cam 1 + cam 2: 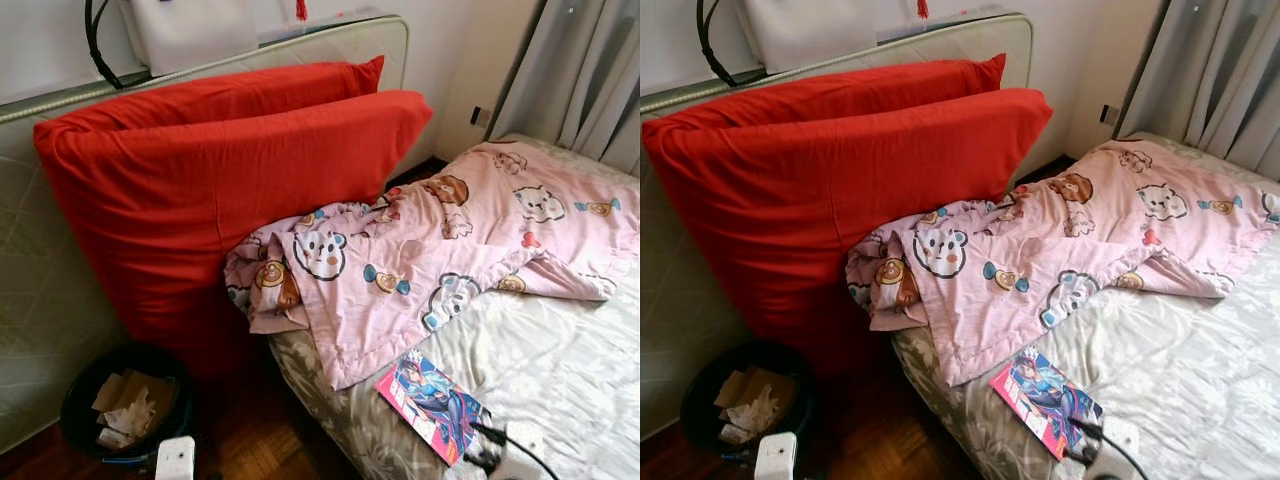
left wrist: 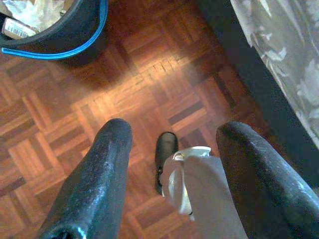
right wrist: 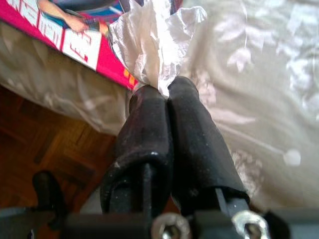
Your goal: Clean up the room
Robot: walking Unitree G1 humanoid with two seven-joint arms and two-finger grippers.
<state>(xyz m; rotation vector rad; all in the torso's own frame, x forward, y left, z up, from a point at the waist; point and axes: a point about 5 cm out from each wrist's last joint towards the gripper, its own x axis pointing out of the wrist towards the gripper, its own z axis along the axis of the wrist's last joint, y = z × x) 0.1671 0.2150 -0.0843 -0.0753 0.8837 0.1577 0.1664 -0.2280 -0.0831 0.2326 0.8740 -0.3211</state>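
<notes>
My right gripper (image 3: pixel 158 92) is shut on a crumpled white tissue (image 3: pixel 154 40) at the near edge of the bed (image 1: pixel 560 360), right beside a magazine with a bright pink cover (image 1: pixel 430 405). In the eye views this gripper (image 1: pixel 487 448) shows at the bottom right, by the magazine's near corner. My left gripper (image 2: pixel 174 132) hangs open over the parquet floor (image 2: pixel 149 74) with nothing between its fingers. A black bin with a blue rim (image 1: pixel 125 405), holding cardboard and paper scraps, stands on the floor left of the bed.
A pink cartoon-print blanket (image 1: pixel 450 240) lies rumpled across the bed. One large folded red cushion leans against an upright mattress (image 1: pixel 40 290) at the left. Grey curtains (image 1: pixel 590 70) hang at the back right. A narrow strip of floor separates bin and bed.
</notes>
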